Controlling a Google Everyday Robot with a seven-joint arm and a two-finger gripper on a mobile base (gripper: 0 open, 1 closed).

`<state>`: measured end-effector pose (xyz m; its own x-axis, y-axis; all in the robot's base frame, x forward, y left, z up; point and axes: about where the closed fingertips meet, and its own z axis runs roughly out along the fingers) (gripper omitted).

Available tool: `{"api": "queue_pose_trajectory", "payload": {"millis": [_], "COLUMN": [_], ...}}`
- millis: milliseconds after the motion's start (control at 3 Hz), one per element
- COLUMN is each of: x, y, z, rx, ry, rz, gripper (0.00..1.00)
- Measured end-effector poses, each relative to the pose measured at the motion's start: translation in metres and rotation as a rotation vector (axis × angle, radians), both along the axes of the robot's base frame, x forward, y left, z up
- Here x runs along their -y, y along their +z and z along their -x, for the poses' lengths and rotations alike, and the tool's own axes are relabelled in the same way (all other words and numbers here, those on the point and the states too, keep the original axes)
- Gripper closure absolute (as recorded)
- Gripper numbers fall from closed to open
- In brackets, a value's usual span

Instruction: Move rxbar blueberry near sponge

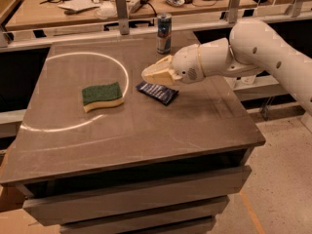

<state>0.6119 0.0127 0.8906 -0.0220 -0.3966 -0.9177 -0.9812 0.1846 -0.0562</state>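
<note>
The rxbar blueberry [157, 92], a flat dark navy wrapper with pale print, lies on the grey-brown table [146, 130], a little right of centre. The sponge [102, 96], green on top over yellow foam, lies a short gap to the bar's left, inside a white ring marked on the table. My gripper [148, 75], pale beige at the end of the white arm, reaches in from the right. It sits just above and behind the bar's left end and points toward the sponge. It does not touch the bar.
A tall blue-and-silver drink can [164, 33] stands at the table's back edge, behind the gripper. A cluttered workbench [122, 4] with metal posts runs behind the table. The table's right edge and floor lie under my arm.
</note>
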Motion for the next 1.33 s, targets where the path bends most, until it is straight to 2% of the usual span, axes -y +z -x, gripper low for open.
{"api": "queue_pose_trajectory", "payload": {"millis": [333,667,1000,1333], "x": [0.01,0.036,0.046,0.049], "y": [-0.007,-0.015,-0.025,-0.029], "z": [-0.004,-0.015,-0.02,-0.021], "rx": [-0.009,-0.021,-0.041,-0.062], "ry": [-0.042,-0.163,-0.244,-0.295], "rz": [0.05,0.121,0.173,0.205], "gripper": [0.67,0.37,0.05,0.0]}}
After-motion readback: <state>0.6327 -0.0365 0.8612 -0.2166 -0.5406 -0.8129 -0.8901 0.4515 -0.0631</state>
